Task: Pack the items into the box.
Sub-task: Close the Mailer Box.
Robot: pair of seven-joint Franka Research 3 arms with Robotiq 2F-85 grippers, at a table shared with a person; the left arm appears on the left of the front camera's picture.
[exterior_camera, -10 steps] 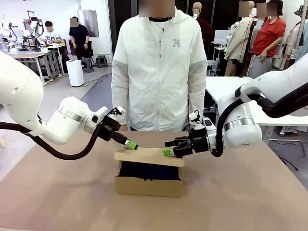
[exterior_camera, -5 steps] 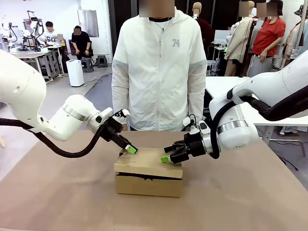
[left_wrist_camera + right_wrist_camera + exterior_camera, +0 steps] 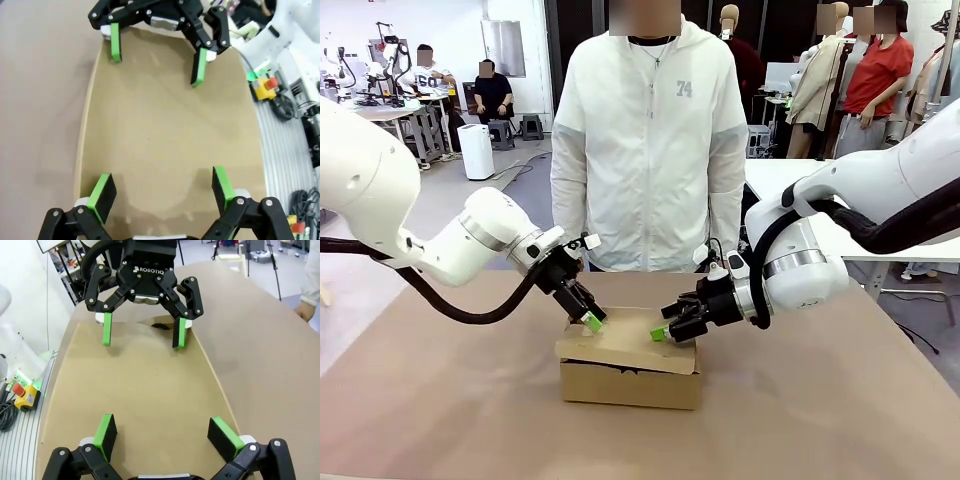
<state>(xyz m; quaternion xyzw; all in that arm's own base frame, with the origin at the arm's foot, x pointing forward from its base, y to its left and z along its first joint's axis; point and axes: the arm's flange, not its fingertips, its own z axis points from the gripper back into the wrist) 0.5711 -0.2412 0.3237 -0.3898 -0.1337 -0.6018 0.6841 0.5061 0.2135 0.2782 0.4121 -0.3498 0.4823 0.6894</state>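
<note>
On the flap lid point(image 3: 625, 343) of the box point(image 3: 630, 380), both sets of green pads press down, jaws spread wide, nothing held: left gripper point(image 3: 590, 321) at the lid's left end, right gripper point(image 3: 660, 332) at its right. Box mid-table point(image 3: 840, 410), lid almost flat. Person point(image 3: 650, 140) stands behind.

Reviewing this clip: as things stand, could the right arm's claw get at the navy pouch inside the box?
Probably not. The flap lid is pressed nearly flat over the box, with the open right claw and open left claw both on it. Only a thin dark gap shows along the front edge.
</note>
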